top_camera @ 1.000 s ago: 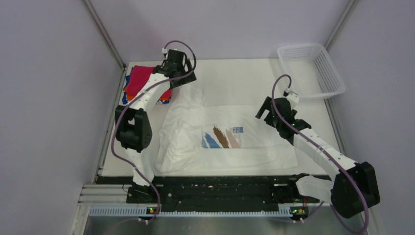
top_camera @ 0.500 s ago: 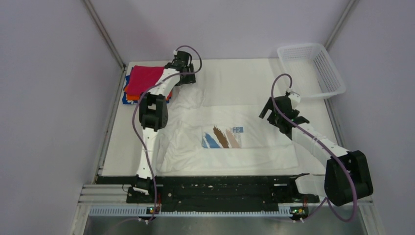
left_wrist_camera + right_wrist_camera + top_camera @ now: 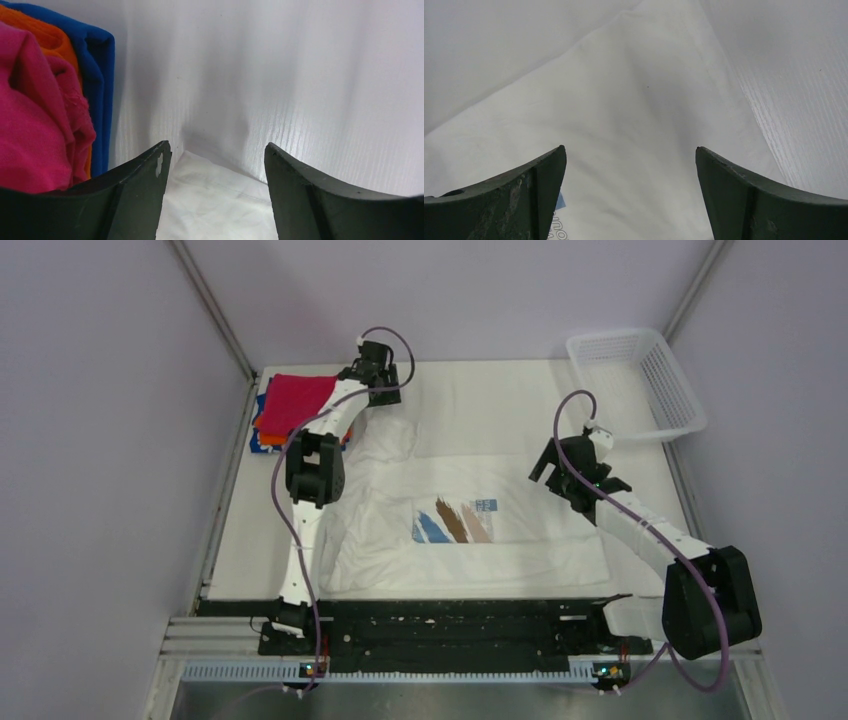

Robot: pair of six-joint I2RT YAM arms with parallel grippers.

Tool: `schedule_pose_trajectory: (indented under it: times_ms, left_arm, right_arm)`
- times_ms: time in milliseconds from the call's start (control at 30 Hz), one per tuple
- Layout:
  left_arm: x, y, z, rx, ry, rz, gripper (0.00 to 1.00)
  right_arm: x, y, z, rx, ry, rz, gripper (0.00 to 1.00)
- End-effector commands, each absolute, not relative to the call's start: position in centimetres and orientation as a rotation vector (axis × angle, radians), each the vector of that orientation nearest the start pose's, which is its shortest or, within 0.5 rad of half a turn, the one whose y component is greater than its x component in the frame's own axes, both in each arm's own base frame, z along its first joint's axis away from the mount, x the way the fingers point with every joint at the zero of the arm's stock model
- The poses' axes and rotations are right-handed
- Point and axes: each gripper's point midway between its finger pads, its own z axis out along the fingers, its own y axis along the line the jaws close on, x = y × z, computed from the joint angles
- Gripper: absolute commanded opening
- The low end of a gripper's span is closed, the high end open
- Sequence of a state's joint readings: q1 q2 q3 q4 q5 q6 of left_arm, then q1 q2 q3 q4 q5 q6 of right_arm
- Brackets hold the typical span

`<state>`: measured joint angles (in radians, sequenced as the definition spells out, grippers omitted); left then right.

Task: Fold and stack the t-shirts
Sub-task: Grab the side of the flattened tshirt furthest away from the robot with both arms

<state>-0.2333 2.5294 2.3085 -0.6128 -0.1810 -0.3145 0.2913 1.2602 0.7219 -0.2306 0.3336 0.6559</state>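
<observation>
**Here, both claws gape over the white shirt, gripping nothing**

Flat on the surface, the white shirt lies spread chest up. Its blue and brown stripes show near the middle. Its left side is rumpled and bunched, while the right side and the near hem lie smoother.

In the far left corner sits a stack of folded shirts. The red shirt is on top, the orange shirt is under it, and the blue shirt is at the bottom. The stack lies just beside the white shirt's far left part. Whether the two touch, I cannot tell.

The left arm reaches far out. The left claw hangs at the far edge of the white shirt, just right of the stack. Its jaws stand wide apart with nothing held. In the wrist view, an edge of white cloth shows low in the gap between the fingers. Bare surface lies beyond it, and the stack is off to the left.

The right claw hangs low over the far right part of the white shirt, near the cloth's right edge. Its jaws are also spread wide and grip nothing. Smooth white cloth fills the gap, with bare surface to the right. A scrap of blue print peeks out by its left finger.

The basket stands in the far right corner, well apart from the shirts.
</observation>
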Motion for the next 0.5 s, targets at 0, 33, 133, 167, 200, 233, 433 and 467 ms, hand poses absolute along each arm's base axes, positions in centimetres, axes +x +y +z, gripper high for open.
schedule_pose_trajectory:
  times_ms: [0,33,133,167,200,233,433,467]
  left_arm:
    - [62.7,-13.0,6.7,-0.202,2.335,-0.069,0.73]
    - [62.5,-13.2,6.2,-0.216,2.353,-0.088,0.74]
    - [61.4,-14.0,4.6,-0.292,2.415,-0.162,0.72]
    - [61.2,-14.2,4.2,-0.32,2.426,-0.182,0.7]
    - [61.2,-14.2,4.0,-0.341,2.432,-0.197,0.69]
    - [61.1,-14.2,3.7,-0.36,2.438,-0.207,0.68]
    - [59.9,-13.6,2.6,-0.417,2.482,-0.171,0.61]
    - [59.4,-13.5,2.4,-0.417,2.499,-0.162,0.6]
  right_arm:
    - [34.0,6.3,10.4,0.579,2.184,0.114,0.99]
    - [33.9,6.4,10.4,0.58,2.184,0.116,0.99]
    - [33.8,6.3,10.6,0.579,2.179,0.117,0.99]
    - [33.8,6.3,10.7,0.578,2.178,0.118,0.99]
    - [33.8,6.3,10.8,0.574,2.177,0.12,0.99]
    - [33.8,6.3,11.0,0.574,2.175,0.121,0.99]
    - [33.5,6.0,11.6,0.581,2.15,0.128,0.99]
    - [33.4,6.0,11.7,0.582,2.147,0.128,0.99]
